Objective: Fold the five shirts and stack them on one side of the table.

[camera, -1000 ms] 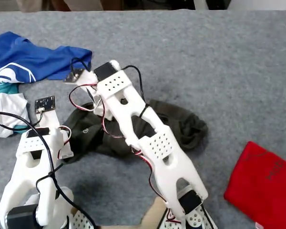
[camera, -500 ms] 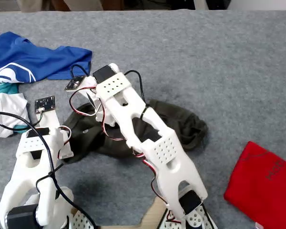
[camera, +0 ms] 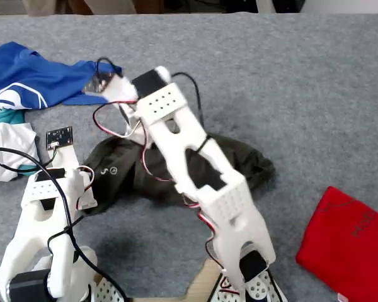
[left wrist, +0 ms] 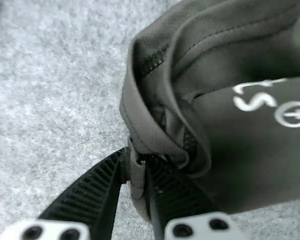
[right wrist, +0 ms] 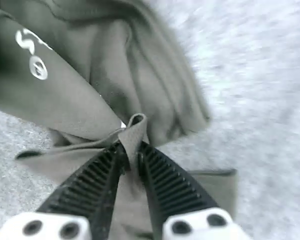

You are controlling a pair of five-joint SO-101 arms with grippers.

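Note:
A dark olive shirt [camera: 242, 160] with a small white logo lies crumpled at the table's middle, partly under the long white right arm. In the left wrist view my left gripper [left wrist: 135, 161] is shut on a folded hem of this shirt [left wrist: 230, 130], low over the grey table. In the right wrist view my right gripper [right wrist: 131, 149] is shut on a pinched fold of the same shirt [right wrist: 115, 65], held a little above the table. Seen from above, the left gripper [camera: 87, 192] sits at the shirt's near-left edge.
A blue shirt [camera: 38, 75] lies spread at the far left, with a white and teal shirt [camera: 9, 141] bunched just in front of it. A folded red shirt [camera: 349, 242] rests at the near right. Bare grey table [camera: 290, 69] stretches across the far right.
The right arm has risen, pulling its fold of the olive shirt up. The left arm has stayed where it was.

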